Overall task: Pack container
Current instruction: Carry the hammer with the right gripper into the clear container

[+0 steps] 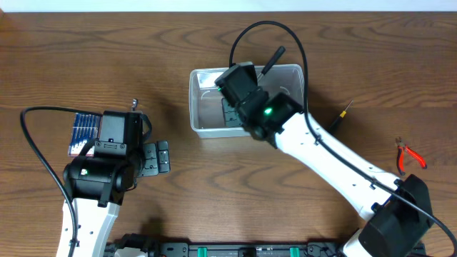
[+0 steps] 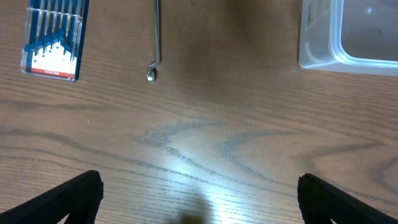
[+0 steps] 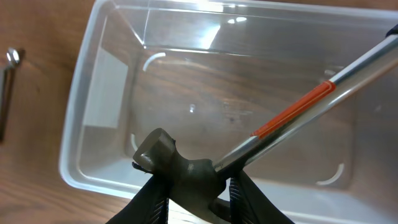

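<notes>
Evidently the right tool (image 3: 196, 193) is clamped on the head of a hammer (image 3: 292, 112), its shaft slanting across the clear container (image 3: 74, 124) at the middle of the bench (image 1: 86, 57) — seemingly to lower it inside — while the left tool (image 2: 199, 199) hangs wide open and empty.

Clear container (image 1: 202, 107): one. Hammer (image 3: 180, 165): one. Blue pack (image 2: 53, 37) of small drivers: one. Thin metal bar (image 2: 157, 31) with ring end: one. Red-handled pliers (image 1: 410, 155): one pair. Slim dark tool (image 1: 341, 114), yellow tip: one. Robot arms: two, left arm (image 1: 93, 175), right arm (image 1: 335, 160). Single hand tools, pack aside: four.
</notes>
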Robot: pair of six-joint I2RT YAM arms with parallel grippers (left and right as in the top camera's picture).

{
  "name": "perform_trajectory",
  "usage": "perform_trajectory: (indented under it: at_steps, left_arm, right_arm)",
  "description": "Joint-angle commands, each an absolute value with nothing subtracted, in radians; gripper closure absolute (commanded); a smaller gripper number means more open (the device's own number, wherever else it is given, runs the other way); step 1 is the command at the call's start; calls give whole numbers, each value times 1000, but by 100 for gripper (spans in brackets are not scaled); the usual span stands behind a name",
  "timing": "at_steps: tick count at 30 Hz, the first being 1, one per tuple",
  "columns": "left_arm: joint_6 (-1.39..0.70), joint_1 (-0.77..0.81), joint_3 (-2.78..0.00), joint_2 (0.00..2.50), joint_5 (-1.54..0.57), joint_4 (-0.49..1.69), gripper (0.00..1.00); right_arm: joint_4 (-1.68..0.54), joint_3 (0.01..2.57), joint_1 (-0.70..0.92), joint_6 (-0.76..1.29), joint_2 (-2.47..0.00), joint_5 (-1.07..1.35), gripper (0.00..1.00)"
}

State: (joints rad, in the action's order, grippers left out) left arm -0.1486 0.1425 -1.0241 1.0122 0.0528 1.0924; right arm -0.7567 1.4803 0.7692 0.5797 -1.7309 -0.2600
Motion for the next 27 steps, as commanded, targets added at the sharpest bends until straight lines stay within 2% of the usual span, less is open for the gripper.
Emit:
perform_trajectory:
  at_steps: [1, 6, 13, 27]
  left_arm:
    - [-131, 147, -1047, 1010, 64, 1095, 2]
    - [-131, 147, -1047, 1010, 64, 1095, 2]
    - [-131, 147, -1047, 1010, 64, 1095, 2]
    - [-131, 147, -1047, 1010, 64, 1096, 2]
  right_arm:
    - [-754, 1505, 778, 818, -1738, -347, 98]
    - [-741, 1505, 778, 1008, -1764, -321, 98]
    - [-661, 1505, 776, 1123, -1844, -216, 98]
    - [-590, 1505, 711, 1200, -1982, -51, 99]
